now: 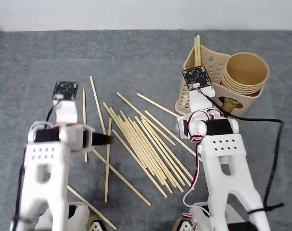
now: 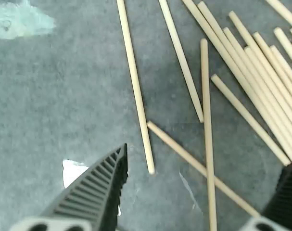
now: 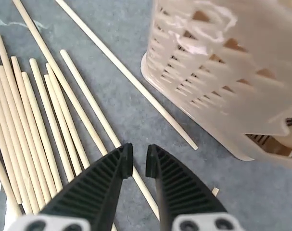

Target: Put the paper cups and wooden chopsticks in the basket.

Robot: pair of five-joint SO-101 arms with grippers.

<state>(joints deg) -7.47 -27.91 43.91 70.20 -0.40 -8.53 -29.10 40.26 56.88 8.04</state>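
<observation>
The cups part of the job looked finished: a stack of paper cups (image 1: 245, 72) sat nested inside the basket (image 1: 185, 96), and 2 chopsticks (image 1: 197, 48) stood against the basket wall farthest from the arms. The step in hand was therefore the wooden chopsticks, most of which lay loose (image 1: 146, 144) on the grey worktop (image 1: 136, 57), fanned out from just beside the basket to well away from it. The right gripper (image 3: 139, 149) hung low close to the basket's slotted wall (image 3: 208, 72), its jaws open only a slit and holding nothing, with 1 chopstick (image 3: 94, 106) running beneath the gap. The left gripper (image 2: 208, 159) was over the sticks farthest from the basket, jaws spread wide and empty, with a few crossed chopsticks (image 2: 206, 120) on the worktop below it. The next move probably called for either gripper to drop onto a single stick, close across its width near the middle so it would not tip, lift it clear of the others, carry it to the basket and release it over the rim. The right gripper would likely need to part its jaws a little more first. The crossed sticks farthest from the basket could shift if 1 were pulled from under another.
</observation>
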